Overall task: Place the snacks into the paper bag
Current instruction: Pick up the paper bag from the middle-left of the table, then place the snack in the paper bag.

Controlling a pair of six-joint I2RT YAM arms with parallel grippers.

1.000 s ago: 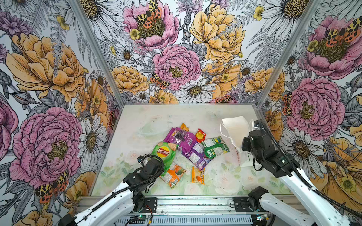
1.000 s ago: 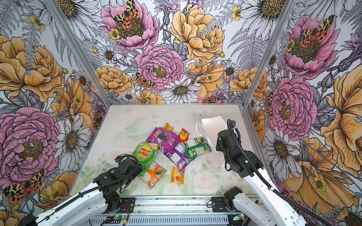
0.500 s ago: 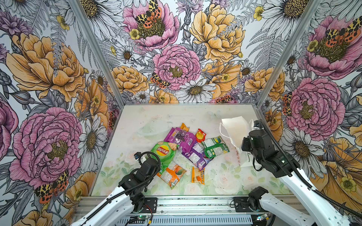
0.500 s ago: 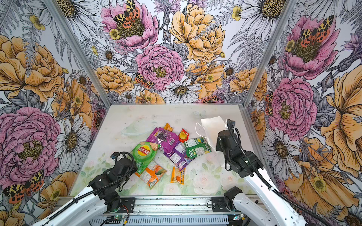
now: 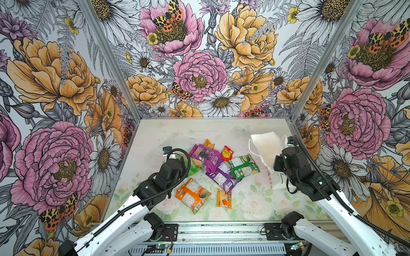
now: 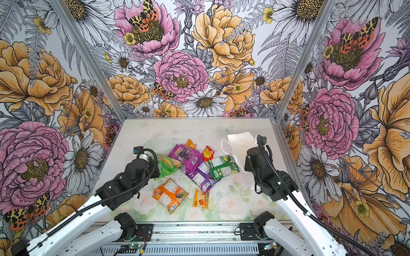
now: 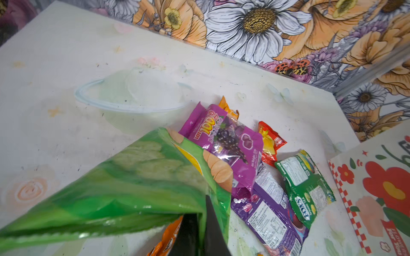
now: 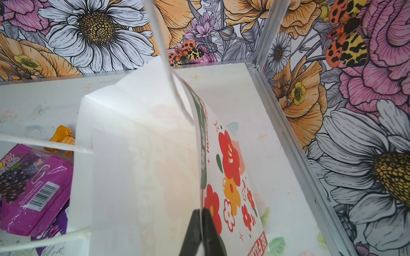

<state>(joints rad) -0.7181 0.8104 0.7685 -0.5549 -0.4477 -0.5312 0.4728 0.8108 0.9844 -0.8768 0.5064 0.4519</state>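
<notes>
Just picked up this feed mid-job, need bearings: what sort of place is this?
Probably a purpose-built robot test cell: floral-printed wall panels in aluminium framing box in the table, and the left arm and right arm mount on a metal rail at its front edge.

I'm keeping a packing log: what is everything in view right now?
green chip bag: one, green, left of the pile, in the left hand
magenta pouch: one, magenta, mid-table
purple pouch: one, purple, overlapped by the magenta pouch
green-white packet: one, green-white, nearest the paper bag
red sachet: one, red-yellow, behind that packet
orange packets: three, orange, two in front, one behind the magenta pouch
paper bag: one, white with red flowers, right side
table: one, pale floral
left hand: shut on the chip bag
right hand: shut on the paper bag's edge
</notes>
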